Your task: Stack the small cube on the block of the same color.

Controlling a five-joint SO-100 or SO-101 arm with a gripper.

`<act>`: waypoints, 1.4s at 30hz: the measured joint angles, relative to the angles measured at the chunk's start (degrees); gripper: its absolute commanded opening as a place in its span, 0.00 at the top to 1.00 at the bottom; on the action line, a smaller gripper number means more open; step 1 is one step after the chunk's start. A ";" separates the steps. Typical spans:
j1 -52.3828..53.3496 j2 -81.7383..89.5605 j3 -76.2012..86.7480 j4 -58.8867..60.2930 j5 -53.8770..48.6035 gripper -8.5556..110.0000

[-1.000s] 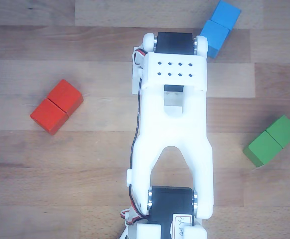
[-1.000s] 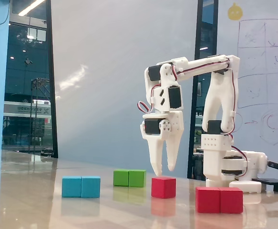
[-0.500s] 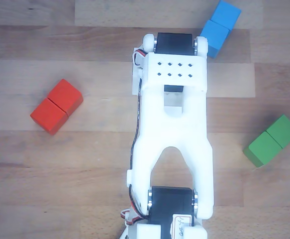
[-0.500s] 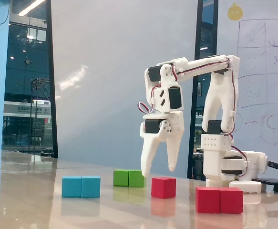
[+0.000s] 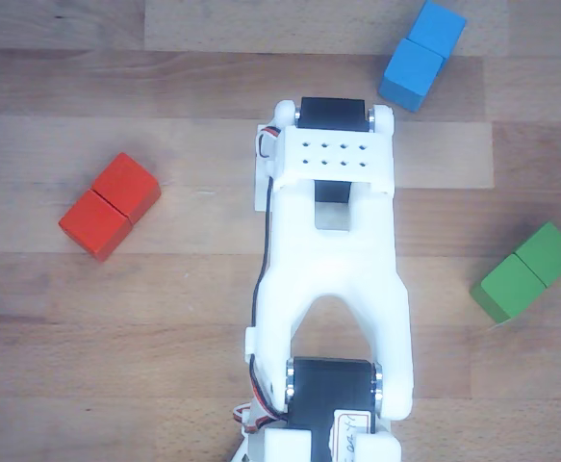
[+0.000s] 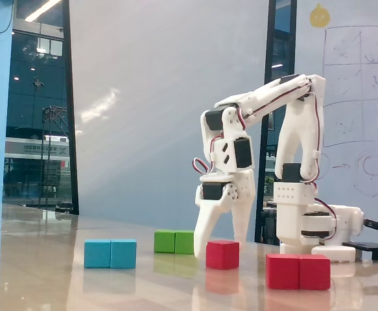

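Small red matte cube (image 6: 222, 254) on the glossy wooden table (image 6: 59, 285), left of the red oblong two-cube block (image 6: 298, 271) nearest the fixed camera, a wide gap between them. White two-finger gripper (image 6: 222, 241) spread wide, one finger on each side of the cube, tips near the tabletop, nothing clamped. Cube hidden under the arm in the other view; red block (image 5: 110, 206) clear at left. Further back: blue oblong block (image 6: 110, 253), then green oblong block (image 6: 176, 241). Step in hand, by judgement: grasp. Best done by centring the fingers on opposite faces, closing squarely, then lifting straight to avoid nudging the cube.
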 measured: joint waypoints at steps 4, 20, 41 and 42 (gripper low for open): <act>0.00 0.00 0.26 -1.41 0.00 0.59; 0.00 0.00 0.26 -2.46 0.00 0.76; 0.00 0.00 0.62 -2.46 0.00 0.83; 0.00 0.00 0.62 -2.46 0.00 0.83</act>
